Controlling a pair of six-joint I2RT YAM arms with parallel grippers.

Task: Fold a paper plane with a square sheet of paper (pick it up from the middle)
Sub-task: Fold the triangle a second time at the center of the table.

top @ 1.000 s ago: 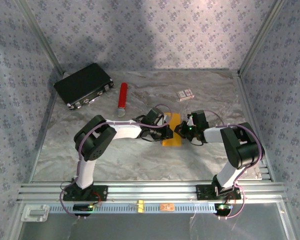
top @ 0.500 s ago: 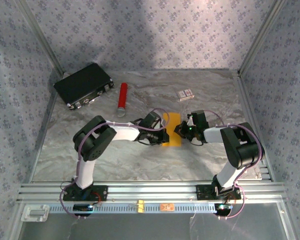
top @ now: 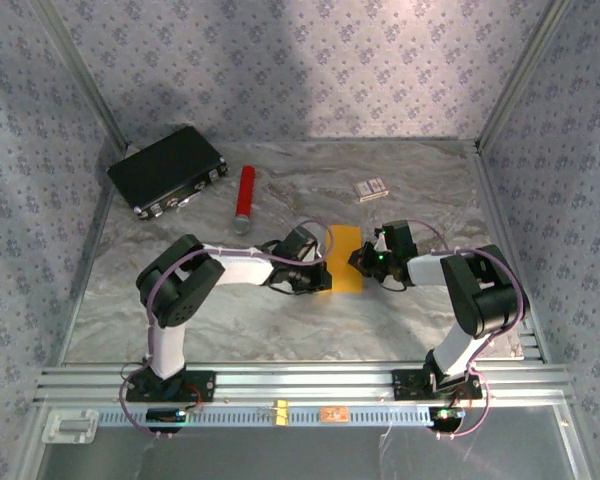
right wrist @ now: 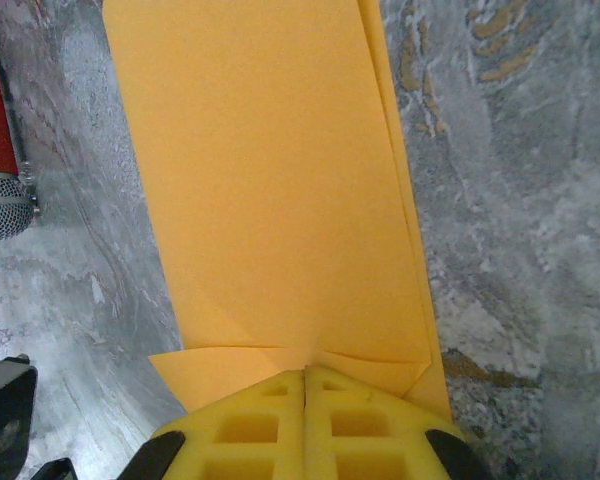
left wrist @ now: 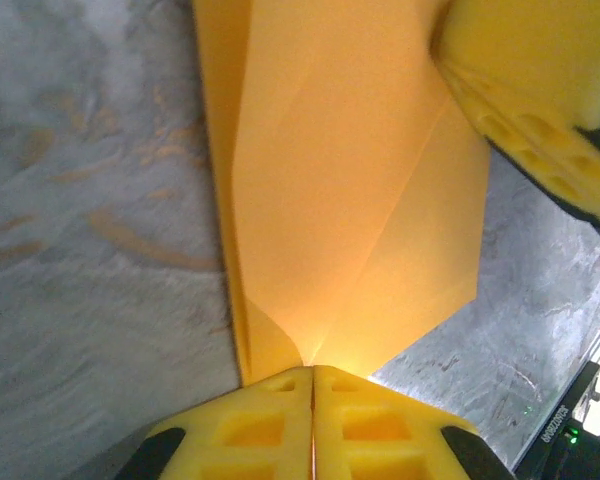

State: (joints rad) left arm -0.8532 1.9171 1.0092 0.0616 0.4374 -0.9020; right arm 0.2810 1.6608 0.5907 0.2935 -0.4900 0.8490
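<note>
paper (top: 343, 257) lies in the middle of the grey marble table (top: 230, 320). it is orange-yellow and folded into a long, thin shape with creases in it. the two arms meet over it, one from each side.

the left gripper (left wrist: 312, 378) has its yellow jaws pressed tight together on one edge of the paper, where two folds come to a point. the paper's far end lies flat on the table. one of the other arm's yellow fingers (left wrist: 540, 80) sits at the top corner of the left wrist view, on the paper.

the right gripper (right wrist: 305, 380) is pinched tight on the other side of the paper, with little folded corners on each side of its jaws.

a red cylinder (top: 245, 197) with a grey mesh end lies near the paper, to its left and further back. a black case (top: 168, 170) sits in the far left corner. a small white-and-red box (top: 371, 189) lies behind the paper, well apart from it.
</note>
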